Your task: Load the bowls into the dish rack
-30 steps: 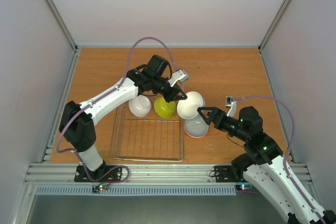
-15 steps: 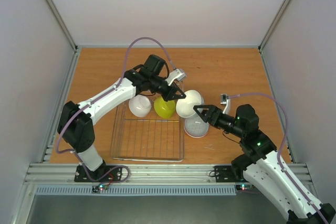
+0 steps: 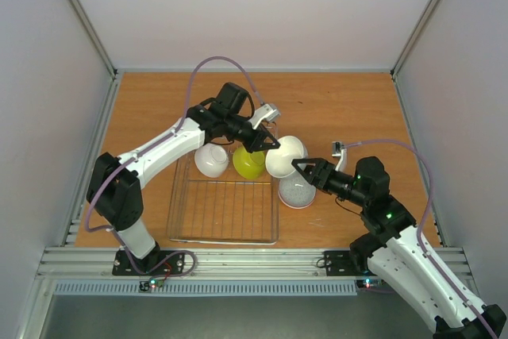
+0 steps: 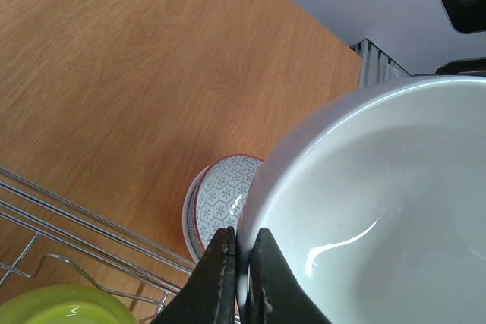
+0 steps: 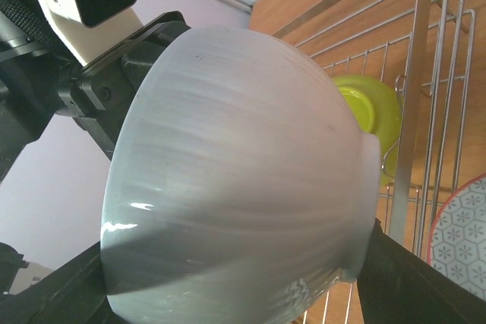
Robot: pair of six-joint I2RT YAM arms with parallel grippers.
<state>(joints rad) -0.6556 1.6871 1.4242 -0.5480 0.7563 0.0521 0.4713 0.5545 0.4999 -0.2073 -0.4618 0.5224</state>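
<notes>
From above, the held white bowl (image 3: 287,156) is seen over the far right corner of the dish rack (image 3: 225,210). Its rim is pinched by the left gripper (image 3: 267,142), with the right gripper (image 3: 302,169) just to its right. A yellow-green bowl (image 3: 249,163) and a second white bowl (image 3: 210,161) lie in the rack; a grey bowl (image 3: 297,193) is left outside. At the left wrist, the fingers (image 4: 220,278) are clamped on the rim. At the right wrist, the jaws are spread wide round the bowl's base; contact cannot be told.

Noted: left arm (image 3: 159,151) and right arm (image 3: 413,263) have white shell links and black joint housings. One lilac cable (image 3: 222,59) loops along each. Black, pointed left pincer (image 3: 275,145) and right pincer (image 3: 300,170). Small green indicator lights (image 3: 387,213) lit on right arm's joints.
</notes>
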